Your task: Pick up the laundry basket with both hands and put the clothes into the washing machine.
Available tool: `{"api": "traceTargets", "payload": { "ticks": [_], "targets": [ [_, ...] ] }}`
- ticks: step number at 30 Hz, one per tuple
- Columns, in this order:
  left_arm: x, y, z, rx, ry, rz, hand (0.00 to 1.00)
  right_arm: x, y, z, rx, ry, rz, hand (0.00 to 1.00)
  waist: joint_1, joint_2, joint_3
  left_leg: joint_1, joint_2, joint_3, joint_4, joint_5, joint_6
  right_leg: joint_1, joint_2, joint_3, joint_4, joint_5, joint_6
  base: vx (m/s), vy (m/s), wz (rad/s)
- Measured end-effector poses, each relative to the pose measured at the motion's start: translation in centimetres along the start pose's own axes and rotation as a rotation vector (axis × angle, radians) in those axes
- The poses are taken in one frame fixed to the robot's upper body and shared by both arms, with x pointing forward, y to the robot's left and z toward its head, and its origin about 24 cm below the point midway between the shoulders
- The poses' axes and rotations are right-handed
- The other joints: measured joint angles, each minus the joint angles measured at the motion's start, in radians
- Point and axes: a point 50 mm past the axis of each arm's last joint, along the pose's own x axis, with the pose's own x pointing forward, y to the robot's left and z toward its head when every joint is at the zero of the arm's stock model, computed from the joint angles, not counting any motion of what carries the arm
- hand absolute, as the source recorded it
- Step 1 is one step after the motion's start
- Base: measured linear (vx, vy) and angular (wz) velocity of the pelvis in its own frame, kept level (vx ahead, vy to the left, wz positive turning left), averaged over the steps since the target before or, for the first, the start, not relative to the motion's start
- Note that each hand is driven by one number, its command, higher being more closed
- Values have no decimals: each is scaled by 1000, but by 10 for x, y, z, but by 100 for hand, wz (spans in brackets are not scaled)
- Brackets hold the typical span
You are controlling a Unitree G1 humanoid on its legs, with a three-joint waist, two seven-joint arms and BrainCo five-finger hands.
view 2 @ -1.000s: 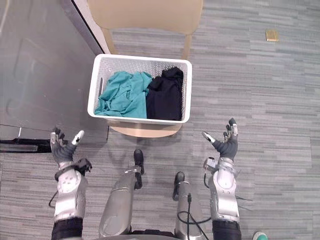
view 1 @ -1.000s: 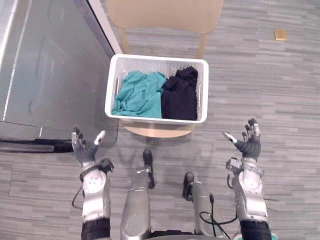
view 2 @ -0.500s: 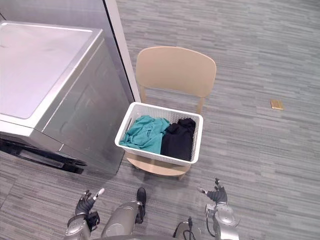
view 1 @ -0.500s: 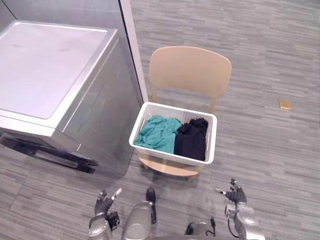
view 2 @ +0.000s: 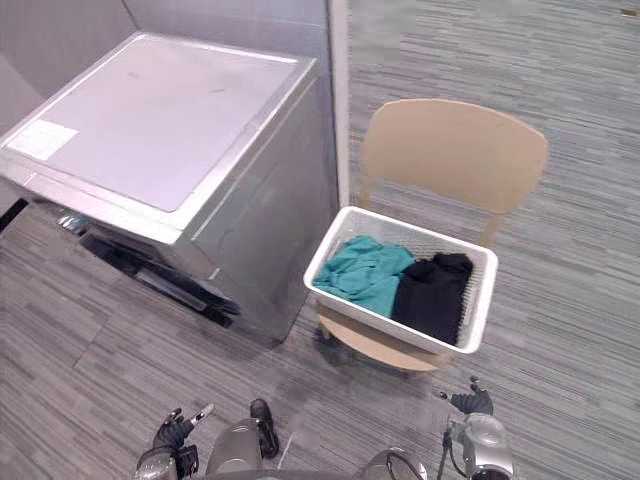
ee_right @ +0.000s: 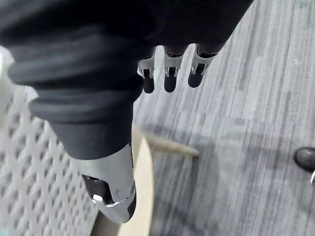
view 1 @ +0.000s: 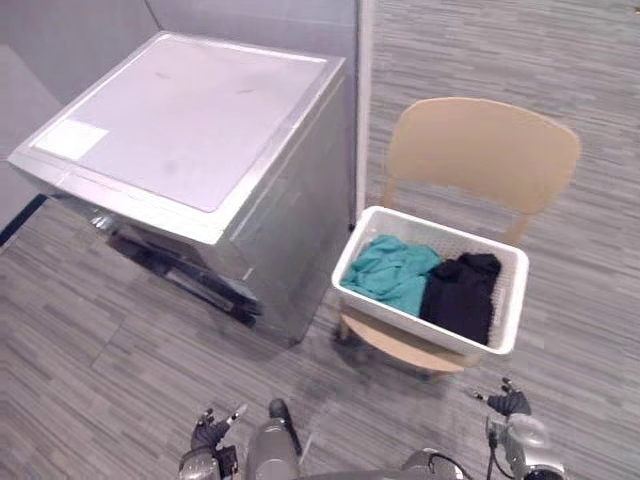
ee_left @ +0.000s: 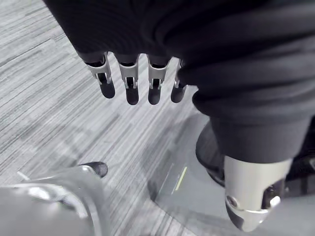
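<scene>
The white laundry basket (view 1: 400, 318) is sitting on the tan chair (view 1: 480, 150) at centre right, with teal clothes (view 1: 395, 272) and black clothes (view 1: 462, 295) lying in it, right next to the washing machine (view 1: 190, 120) in the upper left. The left robot hand (view 1: 210, 432) and right robot hand (view 1: 510, 402) are hanging at the bottom edge, fingers spread, gripping nothing.

Place is looking like an office or lab rm w/ a laundry corner set up, not a home. Grey striped carpet-tile floor (view 1: 100, 340) is running across the whole rm. A silver washing machine (view 1: 190, 130) is standing on it by a plain grey wall (view 1: 60, 40). Just beside the machine, a pale wooden chair (view 1: 480, 150) is carrying a white laundry basket (view 1: 400, 320) w/ teal & black clothes (view 1: 395, 275).
</scene>
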Motion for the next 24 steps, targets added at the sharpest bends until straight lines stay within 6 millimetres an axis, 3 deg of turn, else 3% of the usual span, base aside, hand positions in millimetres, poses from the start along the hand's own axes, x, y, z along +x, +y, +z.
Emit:
{"api": "traceTargets", "payload": {
  "ticks": [2, 3, 4, 5, 6, 7, 8, 9, 10, 11, 14, 17, 20, 24],
  "targets": [
    [-1, -1, -4, 1, 7, -4, 0, -1, 6, -2, -7, 7, 18, 0, 12, 7, -4, 1, -5, 2, 82, -65, 24, 30, -12, 0, 26, 66, -8, 152, 295, 34],
    [-2, -2, -6, 1, 12, -6, 0, 0, 8, -1, -21, 8, 24, 0, 16, 11, -7, 11, -17, -6, 87, -105, 39, 2, -50, 15, 118, 98, -53, 130, 332, 25],
    [-3, -2, -7, 2, 16, -6, 0, 1, 15, 4, -38, -3, 43, 0, 14, 24, -3, 19, -34, -11, 63, -135, 45, -86, -54, 126, 232, 44, -146, 115, 310, 30],
    [-2, -2, -7, 3, 16, -5, 0, 1, 21, 5, -60, -7, 60, 0, 12, 24, -1, 20, -46, -17, 50, -131, 51, -127, -29, 197, 268, -12, -133, 140, 201, 40],
    [-2, 1, -5, 6, 12, 6, 0, 0, 27, 5, -90, -10, 83, 0, 10, 15, -1, 42, -70, -33, 12, -122, 67, -181, 41, 294, 298, -98, -96, 110, 115, 54],
    [-2, 2, -7, 7, 16, 16, 0, -1, 30, 3, -112, -8, 96, 0, 9, 23, 9, 92, -98, -41, -40, -112, 81, -208, 109, 336, 294, -149, -107, 134, 86, 53],
    [-3, -1, -9, 2, 22, 11, 0, -1, 31, 2, -123, -9, 102, 0, 9, 20, 13, 119, -116, -53, -70, -103, 86, -218, 141, 345, 287, -166, -121, 85, 20, 60],
    [-4, -2, -10, -2, 24, 9, 0, -2, 34, 1, -144, -11, 115, 0, 5, 22, 21, 167, -140, -73, -125, -81, 90, -236, 220, 381, 232, -188, -136, 72, -6, 56],
    [-4, -3, -10, -4, 25, 8, 0, -3, 34, 0, -152, -12, 118, 0, 0, 27, 23, 178, -150, -89, -142, -72, 87, -239, 259, 397, 194, -192, -138, 29, -49, 104],
    [-4, -7, -10, 5, 27, -7, 0, -4, 33, 0, -162, -21, 115, 0, -22, 16, 24, 175, -179, -135, -142, -65, 78, -240, 295, 419, 132, -200, -215, 41, -36, 106],
    [-7, -23, -11, 0, 27, -45, 0, -5, 36, 9, -161, -66, 125, 0, -10, 40, 23, 155, -191, -168, -182, -25, 52, -250, 299, 402, 106, -198, -207, 76, -23, 49],
    [-8, -24, -13, 3, 33, -50, 0, -8, 53, 10, -155, -77, 175, 0, -12, 40, 33, 163, -191, -210, -232, 15, 43, -226, 315, 363, 58, -164, -209, 143, -57, 49],
    [-10, -26, -17, -1, 44, -53, 0, -14, 75, 8, -151, -74, 239, 0, 10, 32, 37, 230, -186, -236, -304, 37, 32, -139, 340, 355, -37, -133, -210, 137, -51, 23],
    [-14, -36, -25, -18, 71, -74, 0, -21, 107, 24, -216, -143, 357, 0, 17, 33, 38, 248, -190, -247, -346, 62, 35, -120, 345, 353, -71, -113, -209, 61, -22, 10]
  ]
}}
